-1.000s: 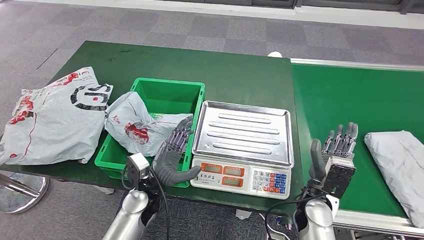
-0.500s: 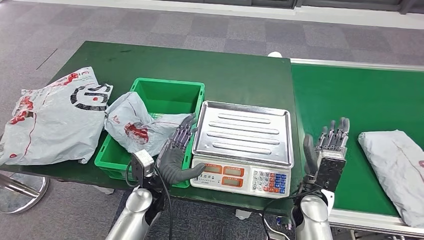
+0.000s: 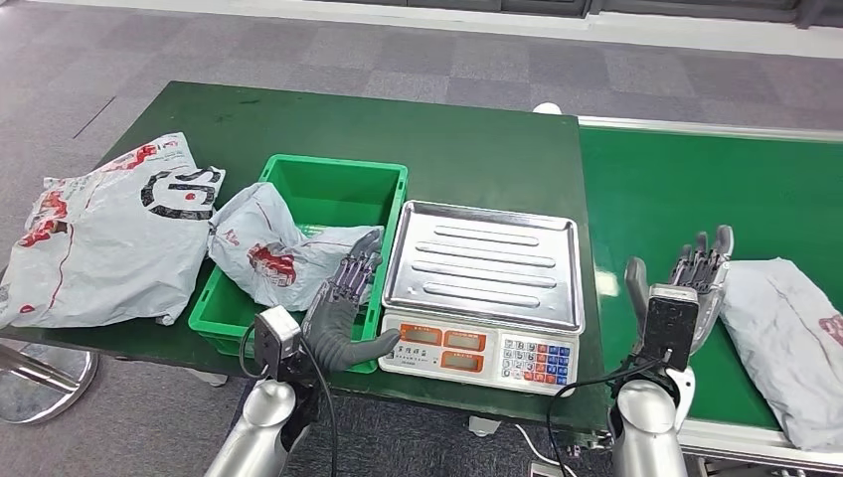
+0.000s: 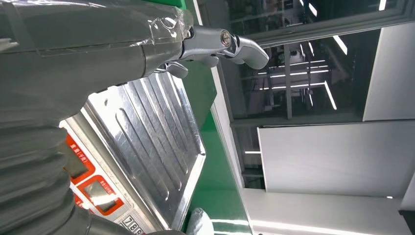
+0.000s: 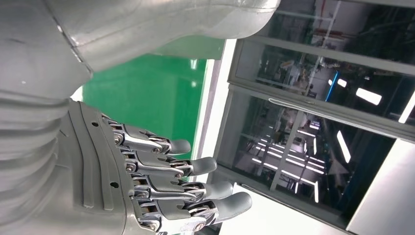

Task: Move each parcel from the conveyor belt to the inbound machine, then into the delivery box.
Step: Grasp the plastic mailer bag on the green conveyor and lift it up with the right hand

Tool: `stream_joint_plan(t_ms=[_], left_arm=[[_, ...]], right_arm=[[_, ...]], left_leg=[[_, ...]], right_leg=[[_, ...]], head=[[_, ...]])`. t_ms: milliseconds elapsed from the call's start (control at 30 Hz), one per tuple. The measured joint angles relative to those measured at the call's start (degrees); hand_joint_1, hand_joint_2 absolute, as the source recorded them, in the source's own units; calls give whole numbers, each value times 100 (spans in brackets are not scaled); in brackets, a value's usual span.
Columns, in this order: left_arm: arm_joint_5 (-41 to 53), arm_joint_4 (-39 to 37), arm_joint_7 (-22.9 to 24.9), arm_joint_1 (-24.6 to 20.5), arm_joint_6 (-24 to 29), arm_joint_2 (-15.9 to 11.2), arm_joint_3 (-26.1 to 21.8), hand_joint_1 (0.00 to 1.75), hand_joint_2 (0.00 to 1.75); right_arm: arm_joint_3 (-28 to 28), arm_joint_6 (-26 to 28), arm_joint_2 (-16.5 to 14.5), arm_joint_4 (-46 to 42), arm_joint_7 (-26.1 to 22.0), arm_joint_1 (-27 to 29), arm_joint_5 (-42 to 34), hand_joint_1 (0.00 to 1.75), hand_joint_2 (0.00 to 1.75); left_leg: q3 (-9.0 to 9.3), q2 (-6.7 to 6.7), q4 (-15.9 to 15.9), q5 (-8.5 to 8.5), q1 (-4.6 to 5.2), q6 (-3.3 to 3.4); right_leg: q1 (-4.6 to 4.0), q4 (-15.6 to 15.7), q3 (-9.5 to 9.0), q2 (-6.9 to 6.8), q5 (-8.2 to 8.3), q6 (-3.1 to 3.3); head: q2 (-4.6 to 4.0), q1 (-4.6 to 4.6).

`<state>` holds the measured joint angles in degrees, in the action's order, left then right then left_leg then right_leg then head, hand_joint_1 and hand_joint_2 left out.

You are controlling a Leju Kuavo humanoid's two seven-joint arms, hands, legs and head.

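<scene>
A grey parcel (image 3: 793, 338) lies on the green conveyor belt (image 3: 696, 189) at the right. My right hand (image 3: 686, 293) stands open just left of it, fingers (image 5: 171, 171) spread, close to or touching its edge. The inbound machine, a scale with a steel pan (image 3: 484, 263), sits in the middle; the pan (image 4: 147, 142) is bare. My left hand (image 3: 343, 303) hovers open between the scale and the green delivery box (image 3: 328, 189), holding nothing. A crumpled grey parcel (image 3: 273, 248) with red print lies in the box.
A large flat grey bag (image 3: 99, 234) with black and red print lies on the green table (image 3: 457, 139) left of the box. A round metal base (image 3: 40, 383) stands on the floor at the far left.
The parcel rode the belt leftward. My right hand dipped left, then swung right and up to meet the parcel's edge. My left hand barely moved.
</scene>
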<state>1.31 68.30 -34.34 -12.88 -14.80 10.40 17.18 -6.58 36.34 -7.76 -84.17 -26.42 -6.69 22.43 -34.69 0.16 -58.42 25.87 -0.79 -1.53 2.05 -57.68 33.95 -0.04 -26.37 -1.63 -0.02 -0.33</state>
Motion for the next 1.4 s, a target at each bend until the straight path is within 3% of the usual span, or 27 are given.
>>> stream_joint_plan(t_ms=[100,200,300,500,733,833,1000,1167,1267,1400], left_arm=[[24,3,-2,2,23,-9,0,0,175],[106,60,6,24,54,-15,0,0,175],[158,167,53,68,62,-27,-2,0,175],[167,330,136,135,76,-77,-6,0,175],[106,475,142,221,72,-165,-61,0,175],[105,490,142,225,46,-186,-80,0,175],[113,491,142,225,-8,-207,-116,0,175],[114,486,164,224,-32,-208,-149,0,175],[112,448,112,221,-67,-208,-166,0,175],[304,357,34,206,140,-208,-213,0,175]], right_arm=[[-49,111,45,8,116,-35,167,0,175],[-243,237,296,191,417,-313,475,0,175],[-606,224,708,665,764,-828,970,0,175],[-1188,315,1647,2333,2104,-1882,3057,0,175],[-1417,80,2653,4149,3270,-2424,4252,0,175],[-1451,-369,2880,4628,3728,-2529,4561,0,175],[-1460,-1923,3221,5302,4599,-2613,5046,0,175],[-1460,-2867,3479,5736,5186,-2617,5503,0,175],[-1460,-3450,3566,5952,5340,-2583,5641,0,175],[-1460,-3832,3606,6127,5324,-2451,5682,0,175]], left_leg=[[0,0,0,0,0,0],[-2,0,-3,-1,1,2],[-3,0,-10,-1,6,8],[-5,-23,-20,-8,13,21],[-11,-41,-20,-6,13,21],[-11,-39,-19,-5,13,21],[-13,-40,-19,-5,13,22],[-14,-39,-19,-4,14,22],[-14,-39,-19,-4,14,22],[-13,-38,-18,-4,14,22]], right_leg=[[0,0,0,1,0,0],[5,0,-1,0,2,-2],[11,1,-5,0,7,-10],[11,3,-16,-28,13,-20],[11,3,-17,-40,8,-25],[11,3,-14,-37,6,-26],[12,4,-15,-44,5,-28],[13,4,-13,-41,5,-28],[12,4,-12,-40,5,-29],[12,4,-11,-40,4,-29]], head=[[0,1],[1,1],[0,2],[0,1],[0,2],[1,1],[0,2],[0,2],[0,2],[1,2]])
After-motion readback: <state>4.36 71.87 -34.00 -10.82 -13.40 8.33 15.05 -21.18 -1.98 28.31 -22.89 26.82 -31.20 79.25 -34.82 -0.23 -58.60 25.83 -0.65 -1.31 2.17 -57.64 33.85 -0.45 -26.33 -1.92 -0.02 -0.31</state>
